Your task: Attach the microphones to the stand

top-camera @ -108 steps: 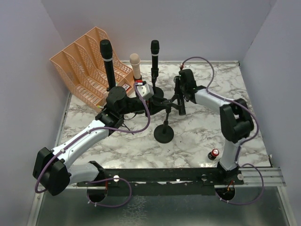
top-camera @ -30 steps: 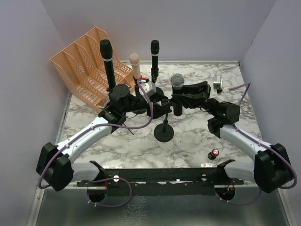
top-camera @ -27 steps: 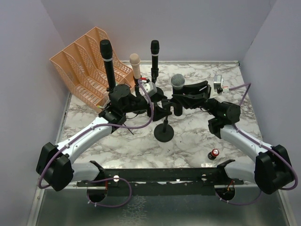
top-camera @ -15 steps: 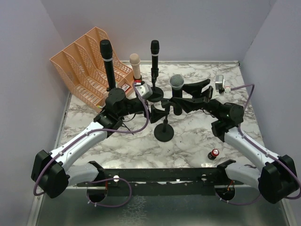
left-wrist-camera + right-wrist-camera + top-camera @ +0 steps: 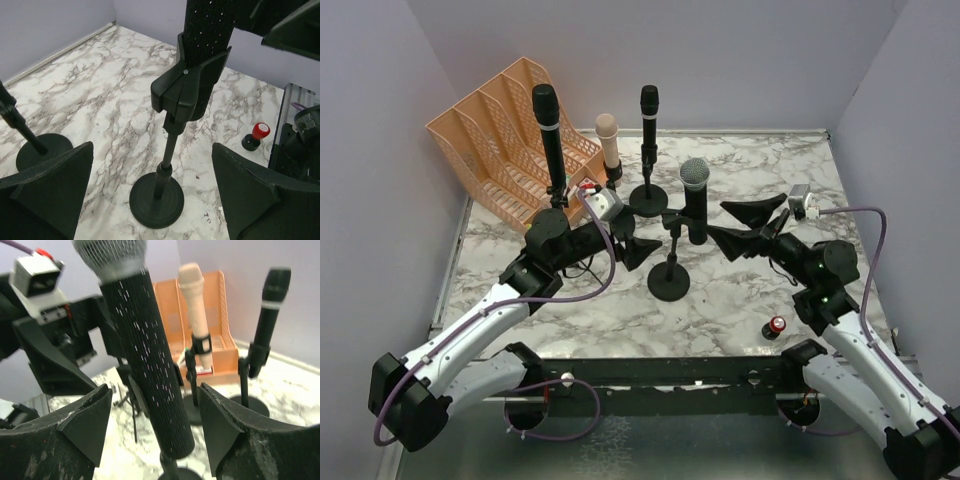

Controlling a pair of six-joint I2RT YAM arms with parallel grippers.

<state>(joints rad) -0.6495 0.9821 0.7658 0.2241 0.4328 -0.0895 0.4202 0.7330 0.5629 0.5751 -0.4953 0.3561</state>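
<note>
Nearest, a red button lies unused. On either side of the stand [image 5: 669, 280], the left gripper [image 5: 635, 243] and right gripper [image 5: 745, 227] gape wide and hold nothing, because the stand's clip alone keeps the silver-head mic [image 5: 695, 200] upright. Behind, a tall black mic [image 5: 549, 130], a pink mic [image 5: 609, 140] and a slim black mic [image 5: 648, 120] stand clipped likewise. All four look mounted.

Bright, even light, soft shadows; right wrist view blurred (perhaps motion).
</note>
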